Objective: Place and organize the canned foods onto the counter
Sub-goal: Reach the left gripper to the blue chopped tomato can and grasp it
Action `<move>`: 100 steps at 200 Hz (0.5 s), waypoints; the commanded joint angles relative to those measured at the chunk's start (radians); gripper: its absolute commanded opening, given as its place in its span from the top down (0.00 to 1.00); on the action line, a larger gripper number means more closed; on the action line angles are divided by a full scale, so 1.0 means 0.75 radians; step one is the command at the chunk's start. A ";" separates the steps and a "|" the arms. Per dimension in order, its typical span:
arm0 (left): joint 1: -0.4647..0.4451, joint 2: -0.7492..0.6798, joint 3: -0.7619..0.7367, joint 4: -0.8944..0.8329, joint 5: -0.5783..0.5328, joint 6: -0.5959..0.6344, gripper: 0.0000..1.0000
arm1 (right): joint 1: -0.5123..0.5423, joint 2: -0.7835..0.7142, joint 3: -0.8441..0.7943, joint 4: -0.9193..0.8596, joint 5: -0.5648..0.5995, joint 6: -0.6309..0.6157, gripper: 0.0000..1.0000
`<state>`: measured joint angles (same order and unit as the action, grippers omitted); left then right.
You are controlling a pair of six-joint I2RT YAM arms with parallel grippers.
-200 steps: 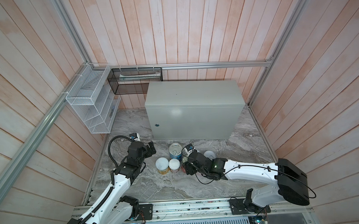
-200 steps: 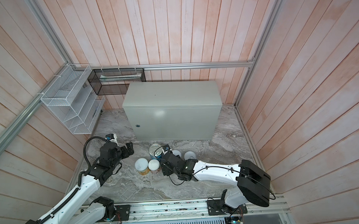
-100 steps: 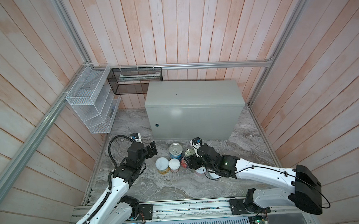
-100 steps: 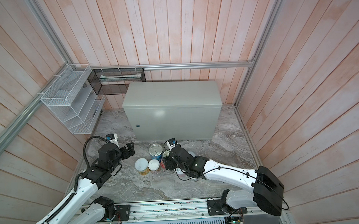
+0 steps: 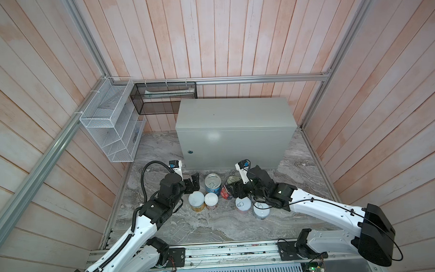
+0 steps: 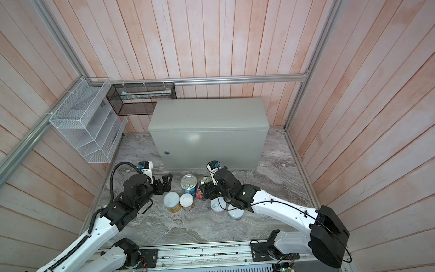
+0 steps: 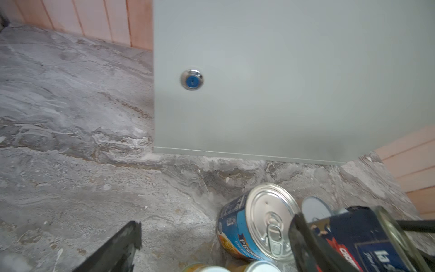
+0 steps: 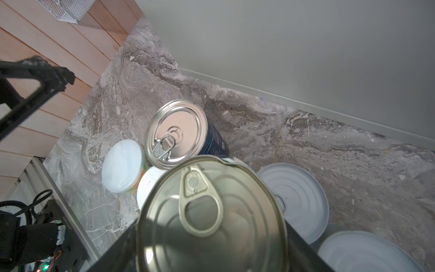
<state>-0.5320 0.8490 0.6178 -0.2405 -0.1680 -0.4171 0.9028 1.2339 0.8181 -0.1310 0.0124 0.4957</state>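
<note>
Our right hand (image 5: pixel 232 190) is pinching the red-labelled can (image 5: pixel 225 193), one finger on each side of its body. The wrist view shows its metal pull-tab top close under the camera and above its neighbours. We judge it is well clear of the marble surface (image 5: pixel 162 148), though the base is hidden. Our left hand (image 5: pixel 193 184) is spread wide and holds nothing, just beside the blue Progresso can (image 5: pixel 212 186), which stands upright in front of the bench (image 5: pixel 233 113).

The bench, the grey-green metal box with the round lock (image 5: pixel 190 151), has nothing on its flat top, so no can has been placed yet. Two white-lidded cans (image 5: pixel 196 201) stand touching each other near the left hand. Two short cans (image 5: pixel 243 206) with white pull-tab lids sit partly under the right arm. We count six cans in view; others may be hidden by that arm.

We expect a sealed can to be stiff and fairly heavy for its size, with smooth sides that could slide in a loose grip. The best hold is across the body at about mid-height, below the top rim, with the can kept upright. The pull-tab is no place to grip. The cans are crowded, so a swing could knock a neighbour over, and the bench top is well above them, so the can must clear the front edge.
</note>
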 commanded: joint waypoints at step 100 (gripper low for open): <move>-0.394 0.089 -0.001 0.291 0.159 0.358 0.00 | -0.101 -0.038 0.136 0.158 -0.279 0.016 0.57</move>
<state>-0.8207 0.9150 0.6228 -0.0956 -0.1154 -0.1982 0.8371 1.2343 0.8421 -0.1280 -0.1410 0.4969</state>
